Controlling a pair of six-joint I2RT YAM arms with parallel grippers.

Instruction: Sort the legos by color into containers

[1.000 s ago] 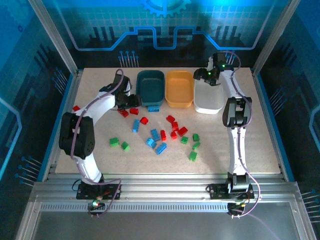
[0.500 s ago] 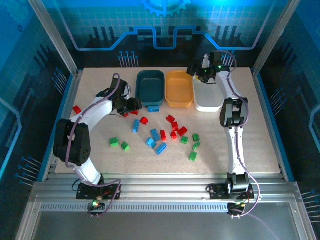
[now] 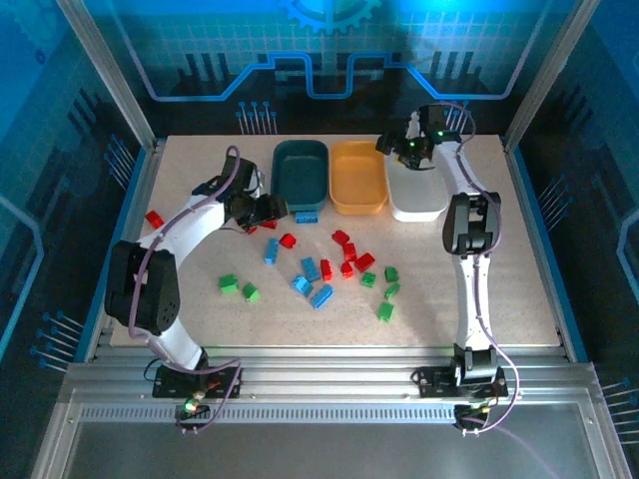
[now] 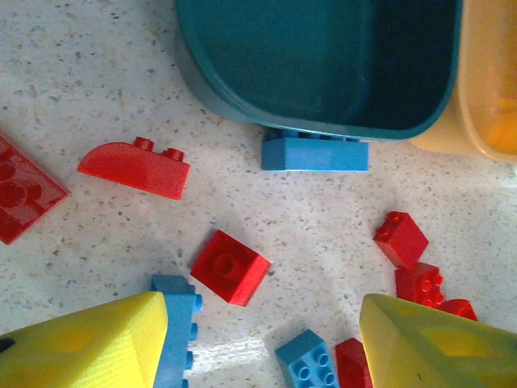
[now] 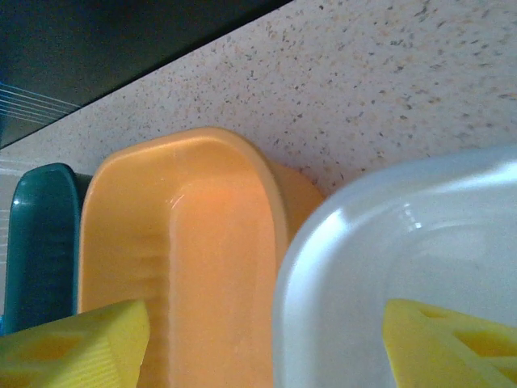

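The left hand is partly open with nothing in it, low over the worktop in front of the dark teal tub, where a blue brick is pressed against the tub's wall. The right hand is opened wide and empty above the yellow-orange tub and the white tub. The legos are scattered on the worktop in front of the tubs.

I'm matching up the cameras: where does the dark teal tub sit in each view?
Top external: the dark teal tub is at far centre, the leftmost tub.
Left wrist: it spans the top, with a blue brick just below it.
Right wrist: it sits at the left edge.
Shared landmark: the yellow-orange tub right beside it.
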